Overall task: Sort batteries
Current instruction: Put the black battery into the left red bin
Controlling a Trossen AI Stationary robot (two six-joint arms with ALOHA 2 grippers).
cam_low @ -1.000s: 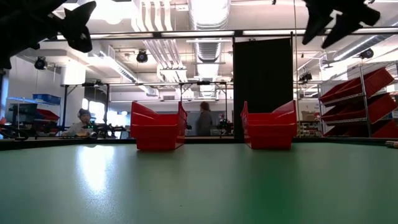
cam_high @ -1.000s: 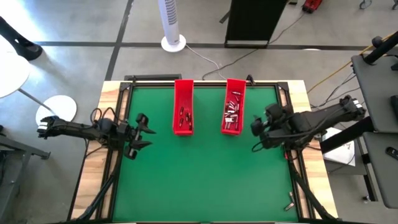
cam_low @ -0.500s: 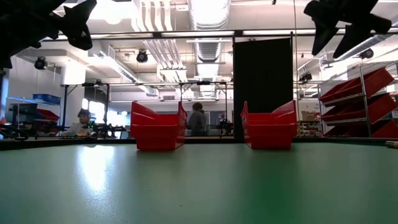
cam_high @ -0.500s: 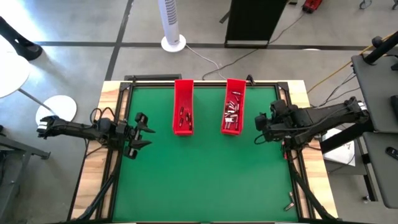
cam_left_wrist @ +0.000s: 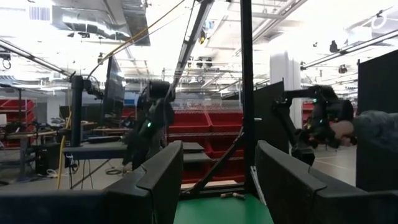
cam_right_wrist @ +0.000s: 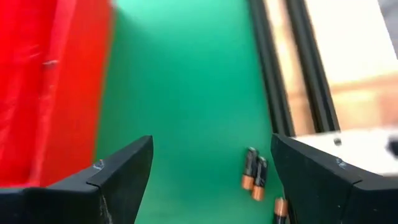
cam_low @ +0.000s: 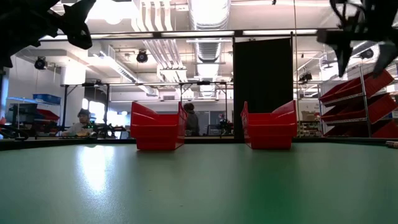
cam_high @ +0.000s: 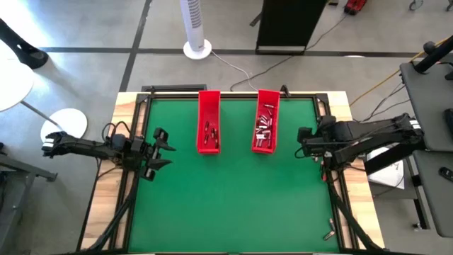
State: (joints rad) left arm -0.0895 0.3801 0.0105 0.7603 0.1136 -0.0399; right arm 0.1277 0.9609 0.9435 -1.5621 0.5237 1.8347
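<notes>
Green mat: covers the counter [cam_high: 226, 205]; wooden edge and dark rails around it.
Left tray [cam_high: 208, 122]: red, at 12 o'clock on the mat, left of centre; a few dark batteries [cam_high: 209, 133] inside.
Right tray [cam_high: 266, 120]: red, at 12 to 1 o'clock; holds a larger heap of silvery batteries.
Loose cells [cam_right_wrist: 254, 172]: copper-and-black pair lying on the mat near the black rail, a third just beside them; seen best by the right wrist camera.
Right pincer [cam_high: 306, 144]: at 3 o'clock, just beside the right tray, raised off the mat; jaws spread wide, nothing between them.
Left pincer [cam_high: 161, 150]: at 9 o'clock, waiting above the mat; jaws parted, empty.
Step in hand: judged a reach between picks, no cell carried.
Next move: probably lower the right pincer over one cell, aligned with its length, and close gently; small round cells may roll away.
</notes>
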